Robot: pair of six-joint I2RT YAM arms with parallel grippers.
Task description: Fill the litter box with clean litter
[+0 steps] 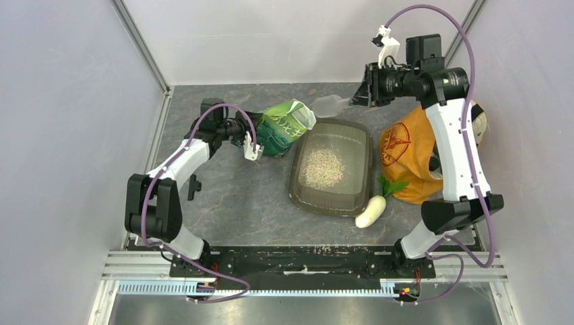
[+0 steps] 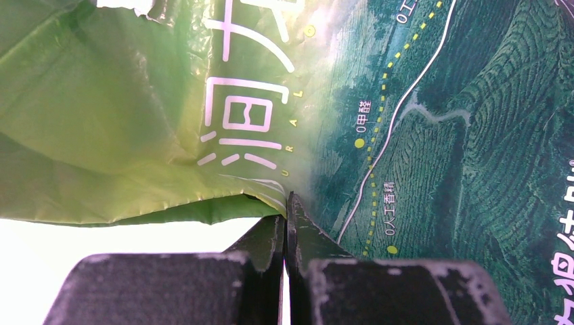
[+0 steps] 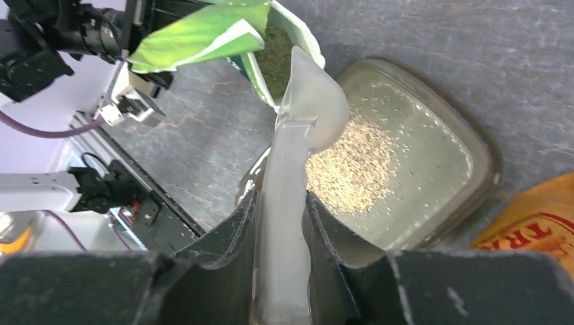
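The smoky translucent litter box (image 1: pixel 366 150) lies at the table's centre, with a heap of pale litter (image 1: pixel 321 166) in its middle. My left gripper (image 1: pixel 259 133) is shut on the edge of the green printed bag (image 1: pixel 285 124), which stands tilted with its open mouth toward the box. In the left wrist view the gripper (image 2: pixel 288 210) pinches the bag (image 2: pixel 406 135). My right gripper (image 1: pixel 359 99) is shut on the handle of a translucent scoop (image 1: pixel 332 105). In the right wrist view the gripper (image 3: pixel 281 210) holds the scoop (image 3: pixel 311 101) between the bag mouth (image 3: pixel 274 57) and the box (image 3: pixel 489 169), above the litter (image 3: pixel 352 162).
An orange-and-cream fabric bag (image 1: pixel 406 152) sits right of the box, also in the right wrist view (image 3: pixel 535 223). A white oval vegetable with green leaves (image 1: pixel 371 211) lies at the box's near right corner. A small black part (image 1: pixel 195 186) lies left. Enclosure walls surround the table.
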